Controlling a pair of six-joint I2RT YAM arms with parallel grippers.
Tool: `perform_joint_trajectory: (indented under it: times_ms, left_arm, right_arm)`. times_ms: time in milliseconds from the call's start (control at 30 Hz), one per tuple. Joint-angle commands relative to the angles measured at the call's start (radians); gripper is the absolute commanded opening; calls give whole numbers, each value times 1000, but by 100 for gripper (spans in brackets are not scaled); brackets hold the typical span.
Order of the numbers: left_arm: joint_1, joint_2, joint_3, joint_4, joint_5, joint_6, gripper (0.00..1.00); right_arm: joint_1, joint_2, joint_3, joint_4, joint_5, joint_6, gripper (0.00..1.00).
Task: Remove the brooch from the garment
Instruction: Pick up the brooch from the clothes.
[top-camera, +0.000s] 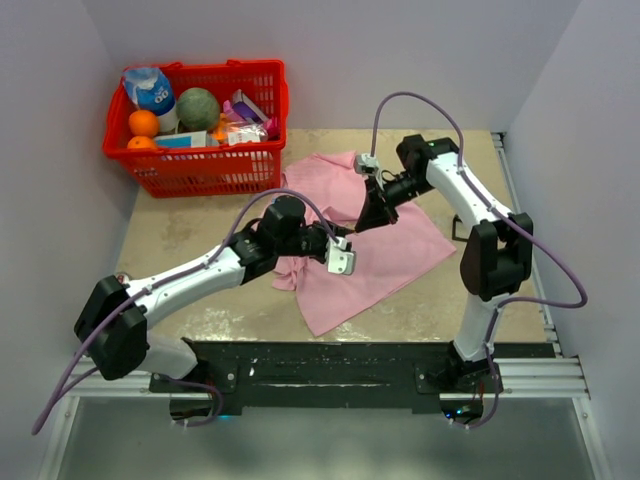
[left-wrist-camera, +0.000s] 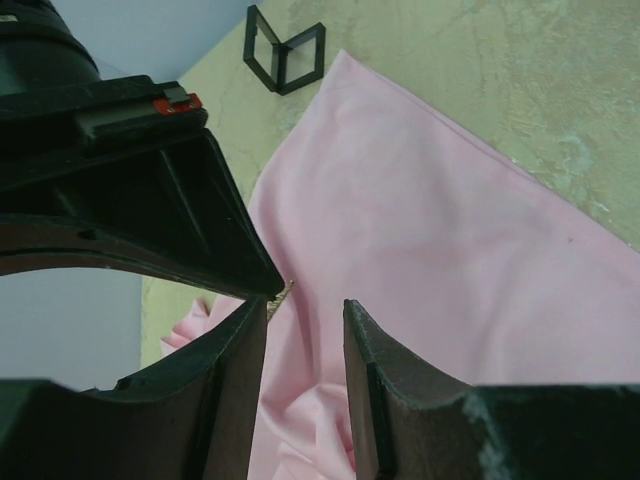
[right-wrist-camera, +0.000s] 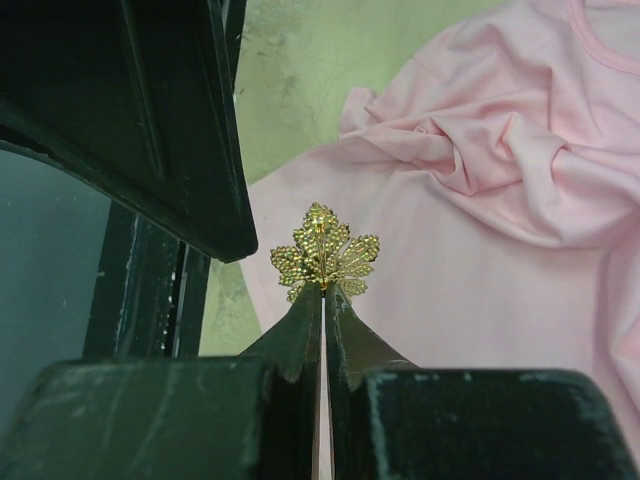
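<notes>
Pinching brooch (right-wrist-camera: 324, 258) | at right end effector (right-wrist-camera: 322, 297) tips | garment (right-wrist-camera: 480, 230) behind

The light is soft and even, falling from overhead; the arms (top-camera: 190, 280) throw only faint, blurry shadows on the table (top-camera: 180, 240). The top view is sharp and fairly bright, dimmer along the bottom. From the left wrist the shirt (left-wrist-camera: 430, 260) looks slightly washed out, and the near left fingers (left-wrist-camera: 375, 400) are dark and soft. From the right wrist the brooch (right-wrist-camera: 324, 258) is crisp and glinting, while the right fingers (right-wrist-camera: 300, 340) go nearly black.
</notes>
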Motion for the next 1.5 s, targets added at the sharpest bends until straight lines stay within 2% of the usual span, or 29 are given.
perform_joint_trajectory:
  times_ms: [0, 267, 400, 600, 767, 800, 833, 867, 933, 1000, 1033, 1067, 1100, 1167, 1233, 1267, 1300, 1333, 1400, 1467]
  left_arm:
    - [-6, -32, 15, 90, -26, 15, 40]
    - [-6, -8, 3, 12, -78, 74, 38]
    - [-6, 18, -14, 77, -135, 46, 38]
    - [-6, 44, 18, 90, -139, 19, 25]
    - [-6, 52, 41, 33, -126, 17, 0]
    - [-5, 49, 43, 27, -124, 14, 0]
    - [-5, 46, 49, 22, -123, -3, 0]
    - [0, 46, 57, 9, -104, -24, 0]
    - [41, 63, 131, -61, -42, -146, 0]
    - [114, 119, 199, -163, 82, -281, 0]
    - [145, 144, 266, -201, 150, -408, 0]
    - [196, 193, 294, -261, 269, -469, 0]
    - [217, 214, 316, -277, 325, -591, 0]
    - [263, 263, 344, -262, 475, -711, 0]
    - [274, 276, 321, -149, 535, -894, 0]
    - [277, 279, 304, -87, 583, -967, 0]
    - [279, 281, 278, -32, 600, -1083, 0]
    - [277, 284, 269, 37, 620, -1141, 0]
    - [279, 304, 250, 192, 686, -1291, 0]
    - [277, 325, 252, 249, 726, -1330, 0]
  right_arm:
    - [2, -37, -17, -81, -23, 17, 0]
    - [9, -41, -4, -81, -45, 30, 0]
    - [51, -63, -6, -81, 6, 16, 0]
    - [85, -80, -18, -81, 27, 13, 0]
    - [85, -74, -8, -81, 24, 20, 0]
    - [85, -75, -6, -82, 23, 22, 0]
    - [84, -77, -3, -81, 23, 25, 1]
    - [81, -77, 3, -82, 17, 28, 16]
    - [47, -98, 5, -88, -2, 30, 22]
    - [-16, -115, 9, -89, -45, 10, 39]
    - [-31, -123, 14, -89, -48, -1, 56]
    - [-53, -153, 6, -86, -43, -18, 98]
    - [-59, -175, -10, -41, -28, -32, 99]
    - [-59, -272, -118, 49, -10, -1, 99]
    - [-59, -351, -264, 253, -14, 133, 99]
    - [-57, -417, -314, 311, -23, 211, 99]
    - [-57, -446, -361, 453, -28, 276, 99]
    - [-51, -469, -459, 570, -14, 389, 99]
    - [-44, -506, -536, 826, -10, 688, 98]
    - [-44, -489, -555, 884, -49, 767, 83]
